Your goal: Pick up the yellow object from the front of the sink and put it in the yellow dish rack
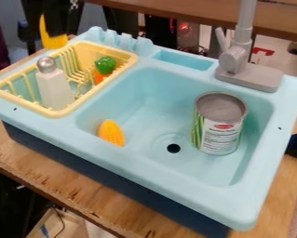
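Yellow object [54, 41]: upper left of the frame, close under the gripper [58, 21], beyond the far left end of the pale yellow rack [57, 113]; its upper part meets the black of the gripper, and what it is cannot be told.
Black gripper: top edge, upper left; how far its jaws are parted cannot be told, nor whether they have a sure hold on the yellow object.
Rack: left part of the frame, set on the light blue sink [144, 162]; holds a white bottle with a silver cap [54, 88], upright, and a green-and-orange toy vegetable [104, 64].
Basin: centre to right; contains a yellow-orange toy corn cob [111, 132] by its near left wall and an upright can [220, 125] right of the drain hole [173, 148].
Grey faucet [236, 58]: upper right, on the sink's back ledge.
Risk, yellow object: a loose or off-centre hold could let it slip down behind the sink; carried low, it could catch the rack's rim.
Risk, white bottle: tall and narrow, likely to tip if the gripper or its load brushes the cap.
Position relative to jaws: yellow object directly below and slightly left of them, apparently touching.
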`<state>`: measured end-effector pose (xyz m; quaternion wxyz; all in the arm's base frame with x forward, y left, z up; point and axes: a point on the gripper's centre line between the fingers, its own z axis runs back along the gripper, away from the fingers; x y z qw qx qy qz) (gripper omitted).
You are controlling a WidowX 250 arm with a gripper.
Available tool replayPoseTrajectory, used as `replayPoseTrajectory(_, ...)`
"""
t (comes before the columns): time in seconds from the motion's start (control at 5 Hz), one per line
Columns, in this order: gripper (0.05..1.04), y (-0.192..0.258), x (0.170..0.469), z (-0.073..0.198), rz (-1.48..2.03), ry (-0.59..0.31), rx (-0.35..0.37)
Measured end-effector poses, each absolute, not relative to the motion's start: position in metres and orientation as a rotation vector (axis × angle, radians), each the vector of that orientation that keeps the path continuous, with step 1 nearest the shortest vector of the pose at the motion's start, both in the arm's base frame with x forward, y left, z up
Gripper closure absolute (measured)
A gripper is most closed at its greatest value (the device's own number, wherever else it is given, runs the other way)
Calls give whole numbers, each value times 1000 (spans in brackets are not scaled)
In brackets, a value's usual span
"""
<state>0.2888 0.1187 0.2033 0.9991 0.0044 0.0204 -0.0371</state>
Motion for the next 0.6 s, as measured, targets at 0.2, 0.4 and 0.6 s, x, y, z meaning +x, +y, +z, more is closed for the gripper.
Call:
replayPoseTrajectory(0.2, 547, 128, 305, 194, -86, 20, 28)
replayPoseTrajectory(0.4, 547, 134, 324, 179, -97, 27, 8)
replayPoseTrajectory(0.6, 547, 137, 337, 171, -97, 35, -6)
